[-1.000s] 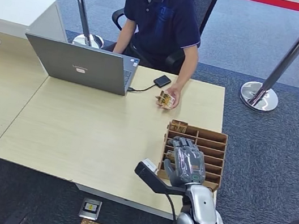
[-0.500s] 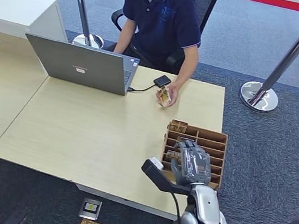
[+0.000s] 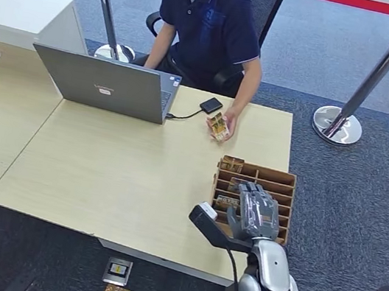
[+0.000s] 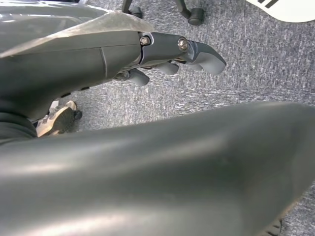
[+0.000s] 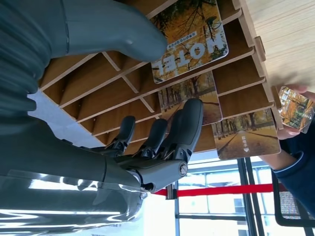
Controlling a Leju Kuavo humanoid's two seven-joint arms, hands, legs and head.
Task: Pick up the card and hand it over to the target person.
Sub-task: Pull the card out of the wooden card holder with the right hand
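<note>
Right hand [image 3: 252, 213] hovers over the wooden rack [image 3: 283, 183] at the right front corner of the desk [image 3: 120, 170]; fingers [image 5: 185, 125] apart and slightly curled, holding nothing. In the right wrist view the fingertips sit just above the slots, not yet touching a card.

Cards stand on edge in the rack slots. The nearest one, the hotel card [image 5: 191, 34], lies beside the thumb, with two more in slots further along.

Left hand [image 4: 174, 51] hangs by the robot's side over the carpet, fingers loosely extended, empty.

The person [image 3: 213, 22] sits at the far edge of the desk, already holding a card [image 3: 218, 125] over it.

Judgement: the card is thin, light, stiff and glossy, so likely slippery. Best pinched on the exposed top edge, thumb against a finger, then lifted straight out of the slot to avoid jamming on the dividers.
</note>
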